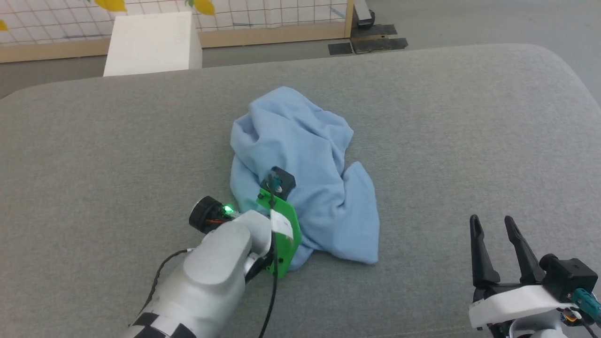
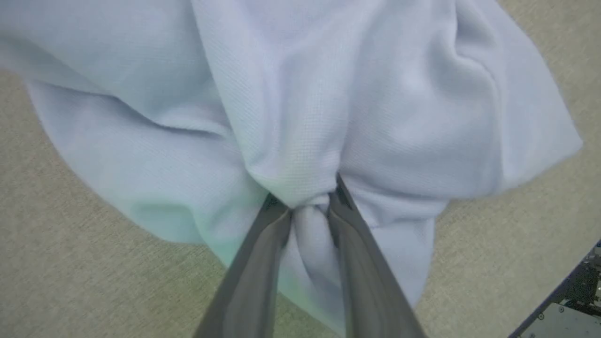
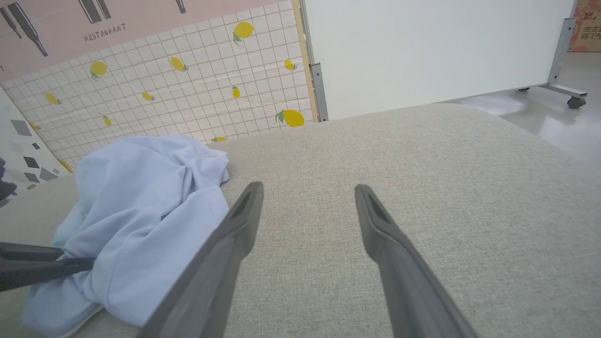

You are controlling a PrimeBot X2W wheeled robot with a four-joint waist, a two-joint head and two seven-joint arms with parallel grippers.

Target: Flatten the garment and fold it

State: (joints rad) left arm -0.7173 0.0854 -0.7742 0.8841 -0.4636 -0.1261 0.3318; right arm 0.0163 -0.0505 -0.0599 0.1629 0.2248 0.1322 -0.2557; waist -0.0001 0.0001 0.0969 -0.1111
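Note:
The light-blue garment [image 1: 305, 173] lies crumpled in a heap in the middle of the grey padded surface [image 1: 446, 117]. My left arm reaches over its near left part in the head view, its fingers hidden under the wrist. In the left wrist view my left gripper [image 2: 307, 204] is shut on a pinched fold of the garment [image 2: 328, 94]. At the lower right my right gripper [image 1: 493, 225] stands open over bare padding, apart from the cloth. In the right wrist view the garment [image 3: 141, 211] lies left of the right gripper [image 3: 307, 192], with the left gripper's fingers [image 3: 42, 265] entering it from the left.
A white box [image 1: 152, 42] stands beyond the far edge of the surface, before a tiled lemon-print panel [image 3: 188, 84]. A white board on wheels [image 3: 422, 47] stands behind to the right. Grey padding stretches wide on both sides of the garment.

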